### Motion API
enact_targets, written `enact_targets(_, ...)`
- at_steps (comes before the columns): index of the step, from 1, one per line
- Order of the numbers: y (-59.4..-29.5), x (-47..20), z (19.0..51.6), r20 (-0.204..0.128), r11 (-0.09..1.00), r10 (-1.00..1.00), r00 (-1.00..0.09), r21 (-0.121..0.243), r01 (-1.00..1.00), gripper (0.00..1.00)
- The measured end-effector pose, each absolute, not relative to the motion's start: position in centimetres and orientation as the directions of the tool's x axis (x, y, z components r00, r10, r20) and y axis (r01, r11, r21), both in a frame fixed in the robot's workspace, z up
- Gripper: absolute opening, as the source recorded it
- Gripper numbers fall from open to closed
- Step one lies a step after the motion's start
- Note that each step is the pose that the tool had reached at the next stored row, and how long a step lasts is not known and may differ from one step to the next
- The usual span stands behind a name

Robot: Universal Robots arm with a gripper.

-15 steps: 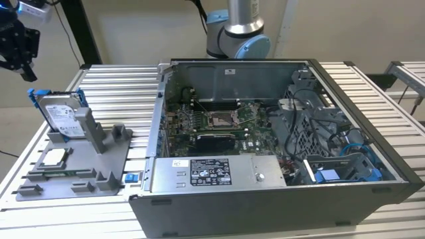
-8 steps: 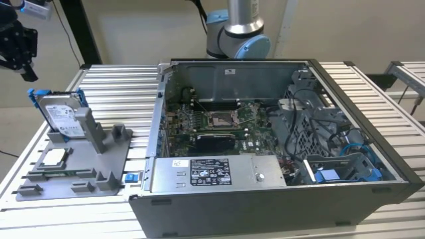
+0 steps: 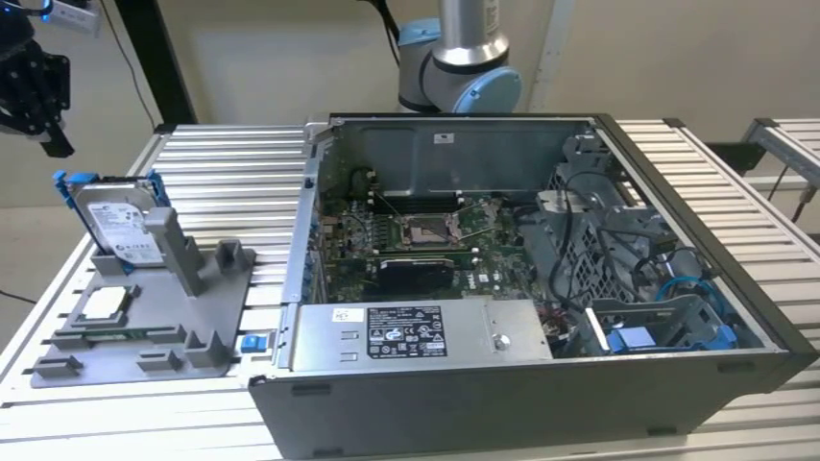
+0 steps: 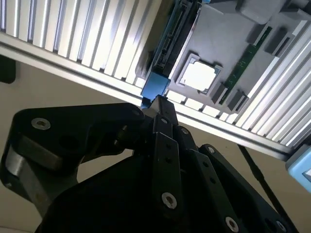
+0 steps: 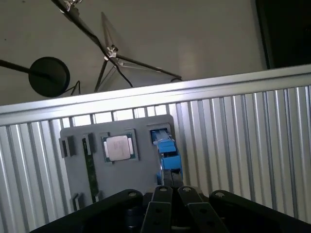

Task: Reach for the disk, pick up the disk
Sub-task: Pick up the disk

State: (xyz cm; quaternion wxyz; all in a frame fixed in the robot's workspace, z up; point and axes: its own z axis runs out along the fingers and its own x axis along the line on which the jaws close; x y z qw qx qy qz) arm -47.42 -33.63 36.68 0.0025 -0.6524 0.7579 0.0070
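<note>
The disk (image 3: 118, 229), silver-grey with a white label and blue rails, stands on edge in a grey holder (image 3: 203, 312) at the exterior view's left. My black gripper (image 3: 54, 142) hangs in the air above it and further to the exterior view's left, a little apart from it. In both wrist views the fingers lie together with nothing between them, gripper (image 4: 158, 100) and gripper (image 5: 170, 173). The disk (image 5: 165, 148) appears edge-on just beyond the fingertips, and in the second wrist view the disk (image 4: 167, 46) runs along the holder's side.
A small square CPU chip (image 3: 106, 303) and a green memory stick (image 4: 245, 58) lie in the grey holder. An open computer case (image 3: 513, 394) sits at the table's middle and right. The arm's base (image 3: 462, 67) stands behind it. The slatted table's edge (image 5: 146, 94) is near the holder.
</note>
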Motion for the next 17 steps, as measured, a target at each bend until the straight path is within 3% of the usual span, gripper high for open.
enact_targets(17,-33.63,-47.42,36.69,-0.013,0.141,-0.99,-0.141,0.008,-0.99,0.0)
